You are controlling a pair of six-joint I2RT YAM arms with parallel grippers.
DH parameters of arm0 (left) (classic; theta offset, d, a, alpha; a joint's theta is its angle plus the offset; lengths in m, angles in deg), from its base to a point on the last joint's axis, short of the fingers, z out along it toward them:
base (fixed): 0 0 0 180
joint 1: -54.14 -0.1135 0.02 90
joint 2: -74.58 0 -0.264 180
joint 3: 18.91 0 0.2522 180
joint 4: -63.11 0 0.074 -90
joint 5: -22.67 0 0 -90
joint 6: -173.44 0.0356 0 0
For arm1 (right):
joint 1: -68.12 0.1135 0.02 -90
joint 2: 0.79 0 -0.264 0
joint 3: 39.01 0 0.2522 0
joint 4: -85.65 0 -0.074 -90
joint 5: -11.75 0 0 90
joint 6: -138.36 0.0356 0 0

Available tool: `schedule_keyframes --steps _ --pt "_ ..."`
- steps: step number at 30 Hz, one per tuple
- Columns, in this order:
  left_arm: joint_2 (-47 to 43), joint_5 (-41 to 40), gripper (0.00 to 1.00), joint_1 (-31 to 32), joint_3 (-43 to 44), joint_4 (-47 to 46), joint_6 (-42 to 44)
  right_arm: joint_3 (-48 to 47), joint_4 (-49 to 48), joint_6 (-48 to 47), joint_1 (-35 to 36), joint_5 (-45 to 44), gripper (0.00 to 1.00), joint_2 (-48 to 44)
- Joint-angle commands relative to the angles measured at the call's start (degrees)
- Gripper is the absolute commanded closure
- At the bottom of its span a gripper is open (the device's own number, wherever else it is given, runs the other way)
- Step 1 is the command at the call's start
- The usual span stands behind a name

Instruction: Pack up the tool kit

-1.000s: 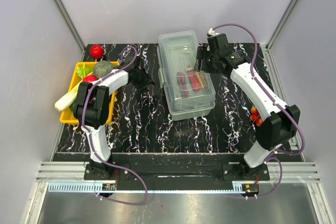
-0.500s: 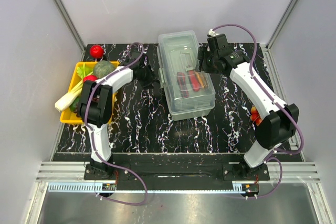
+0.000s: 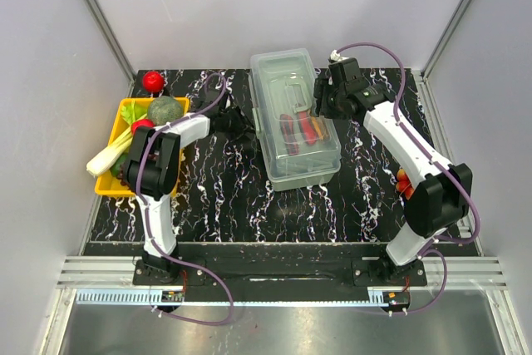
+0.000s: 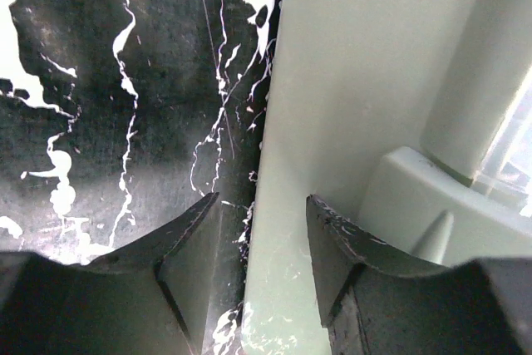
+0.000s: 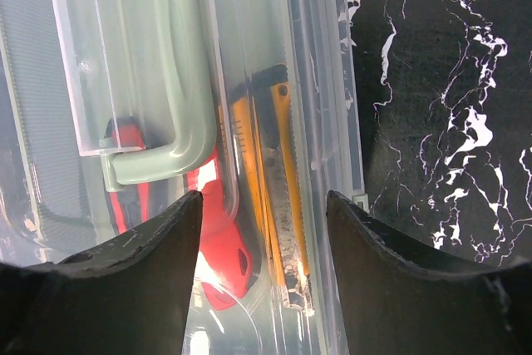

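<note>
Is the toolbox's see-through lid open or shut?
Shut: the clear lid lies flat over the toolbox, and the red and yellow tools show through it. Whether it is latched, I cannot tell.

Left arm: elbow folded at 9 o'clock, forearm running toward 3 o'clock. Left hand [image 3: 238, 120] sits low, fingers [image 4: 179, 243] parted, nothing clamped between them.

Right arm: elbow at 4 o'clock, forearm reaching toward 11 o'clock. Right hand [image 3: 321, 103] pitched downward, fingers [image 5: 137, 259] parted, empty.
</note>
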Motion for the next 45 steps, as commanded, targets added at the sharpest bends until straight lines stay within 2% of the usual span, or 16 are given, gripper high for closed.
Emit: schedule_keyframes --steps 1,5,12,15,18,19,21,22,27,30,36,40,42,45 --pt "-3.1 8.4 0.5 1.7 -2.0 -17.0 -3.8 3.1 1.3 0.6 1.3 6.9 0.35 1.2" --pt "-3.2 6.9 0.5 1.6 -2.3 -18.4 -3.5 3.4 1.2 0.9 1.3 6.3 0.35 1.0" --pt "-5.3 -4.2 0.48 -1.1 0.6 -4.7 3.4 0.5 2.0 1.4 1.3 -0.7 0.33 0.4" --pt "-9.5 -6.3 0.38 -3.6 0.0 1.0 6.5 -3.7 3.6 1.2 1.3 -4.5 0.25 0.4" --pt "-17.7 -10.5 0.27 -6.2 -2.2 4.8 12.0 -7.4 3.6 0.6 1.1 -7.1 0.11 -0.9" --pt "-19.8 -11.9 0.22 -6.5 -2.8 5.7 14.1 -8.3 3.5 0.4 1.0 -7.5 0.09 -1.7" --pt "-24.3 -14.3 0.05 -6.9 -2.7 8.7 17.6 -9.5 2.8 0.3 0.7 -7.8 0.06 -2.9" --pt "-26.2 -15.0 0.01 -6.9 -2.5 10.2 19.7 -9.7 2.7 0.3 0.5 -7.9 0.05 -4.2" --pt "-35.1 -18.2 0.01 -7.1 -2.5 19.0 27.6 -7.4 2.5 1.1 0.0 -13.0 0.04 -11.2" --pt "-42.0 -18.4 0.01 -7.2 -3.0 24.8 29.1 -3.0 3.5 2.3 -0.2 -18.7 0.04 -17.5" --pt "-58.4 -16.7 0.01 -7.2 -6.2 29.3 25.9 7.7 9.9 4.1 -0.3 -29.5 0.04 -31.8" --pt "-65.1 -21.5 0.01 -7.2 -7.4 34.8 24.1 11.0 16.4 5.6 -0.3 -33.9 0.04 -40.0" --pt "-65.7 -25.0 0.01 -7.2 -4.8 39.9 26.4 12.6 17.3 6.6 -0.3 -35.4 0.04 -44.4" --pt "-63.0 -28.9 0.01 -7.2 5.2 51.8 28.6 13.5 17.1 6.1 -0.3 -35.5 0.05 -50.9"
